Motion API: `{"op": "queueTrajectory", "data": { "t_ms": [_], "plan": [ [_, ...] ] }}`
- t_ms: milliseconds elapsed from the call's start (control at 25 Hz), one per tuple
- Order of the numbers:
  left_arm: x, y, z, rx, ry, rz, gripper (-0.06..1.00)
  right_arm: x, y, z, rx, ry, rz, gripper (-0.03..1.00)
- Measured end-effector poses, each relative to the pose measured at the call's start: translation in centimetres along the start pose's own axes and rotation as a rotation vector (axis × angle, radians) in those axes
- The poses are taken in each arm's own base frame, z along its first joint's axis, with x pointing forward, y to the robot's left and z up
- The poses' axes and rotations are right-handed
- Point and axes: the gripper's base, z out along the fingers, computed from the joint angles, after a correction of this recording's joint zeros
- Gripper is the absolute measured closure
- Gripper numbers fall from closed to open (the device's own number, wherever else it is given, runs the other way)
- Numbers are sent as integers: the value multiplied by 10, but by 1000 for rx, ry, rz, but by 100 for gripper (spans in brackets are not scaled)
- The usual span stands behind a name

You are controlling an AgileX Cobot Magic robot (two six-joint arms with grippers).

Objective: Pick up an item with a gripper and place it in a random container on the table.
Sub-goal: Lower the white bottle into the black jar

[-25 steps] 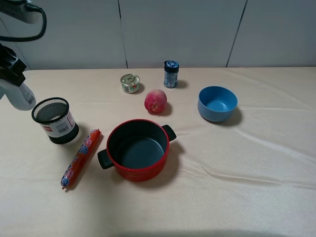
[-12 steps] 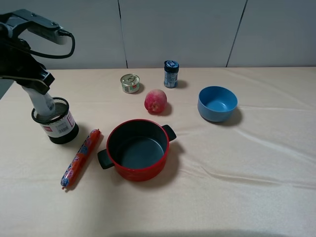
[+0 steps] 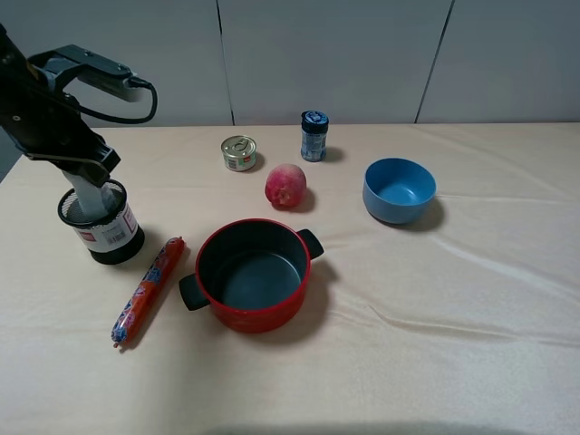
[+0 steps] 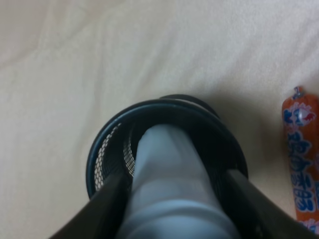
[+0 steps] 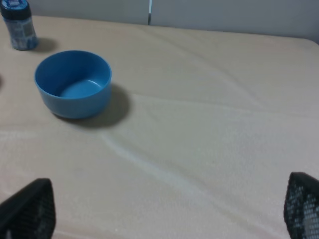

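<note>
Over the left edge of the wrinkled beige cloth table [image 3: 408, 353], my left gripper [image 3: 89, 170] was clamped on the small white plastic bottle [image 4: 167, 169], long axis nearly upright, its lower end inside the round black wire-mesh cup [image 3: 120, 234] directly beneath.

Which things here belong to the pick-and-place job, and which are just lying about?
In the job: left gripper, white bottle, mesh cup.
Lying about: red pot, blue bowl, sausage, peach, tin can, blue-lidded jar.
</note>
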Motion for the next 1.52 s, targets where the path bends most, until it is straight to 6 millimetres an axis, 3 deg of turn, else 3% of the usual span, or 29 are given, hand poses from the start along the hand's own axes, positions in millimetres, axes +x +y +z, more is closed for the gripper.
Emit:
{"op": "queueTrajectory", "data": {
  "t_ms": [1120,1360,1520],
  "plan": [
    [1,-1,3,6,22,2,50,0,0,0,0,0,0,27],
    [1,-2,3,19,19,4,19,0,0,0,0,0,0,27],
    [1,-2,3,23,18,0,8,0,0,0,0,0,0,27]
  ]
}}
